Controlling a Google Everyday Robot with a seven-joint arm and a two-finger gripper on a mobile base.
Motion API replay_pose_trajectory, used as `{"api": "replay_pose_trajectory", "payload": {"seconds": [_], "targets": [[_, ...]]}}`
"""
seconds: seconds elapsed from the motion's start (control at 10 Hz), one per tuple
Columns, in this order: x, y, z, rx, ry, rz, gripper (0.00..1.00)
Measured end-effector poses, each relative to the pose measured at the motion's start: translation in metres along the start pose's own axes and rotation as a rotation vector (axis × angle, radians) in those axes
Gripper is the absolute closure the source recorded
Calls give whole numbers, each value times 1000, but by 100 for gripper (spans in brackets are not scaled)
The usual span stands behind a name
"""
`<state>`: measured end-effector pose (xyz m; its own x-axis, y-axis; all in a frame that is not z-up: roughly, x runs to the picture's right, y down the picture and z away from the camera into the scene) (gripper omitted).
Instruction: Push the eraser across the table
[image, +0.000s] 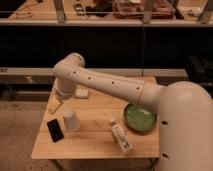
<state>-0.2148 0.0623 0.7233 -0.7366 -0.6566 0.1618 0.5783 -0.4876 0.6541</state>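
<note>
The eraser (55, 130) is a flat black block lying near the front left corner of the light wooden table (92, 146). My gripper (54, 105) hangs at the end of the white arm, over the table's left edge. It is a little behind and above the eraser and apart from it. The gripper stands open and holds nothing.
A white cup (70, 120) stands just right of the eraser. A white bottle (121, 138) lies on its side near the front middle, and a green bowl (140, 118) sits at the right. A small pale object (82, 93) lies at the back, under the arm. Dark shelving runs behind the table.
</note>
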Motion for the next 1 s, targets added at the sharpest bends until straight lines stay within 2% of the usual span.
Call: {"api": "replay_pose_trajectory", "payload": {"seconds": [0.3,0.4,0.5,0.6,0.8,0.9,1.0], "targets": [[7,2,-4,12,3,-1,20],[20,1,-8,29,6,-24,20],[43,-4,-12,56,15,-68,23],[65,-16,-14,92,24,-113,30],[104,-53,-2,201,36,-212,51],[114,-70,10,243,37,-255,62],[119,-82,22,265,38,-295,71]]}}
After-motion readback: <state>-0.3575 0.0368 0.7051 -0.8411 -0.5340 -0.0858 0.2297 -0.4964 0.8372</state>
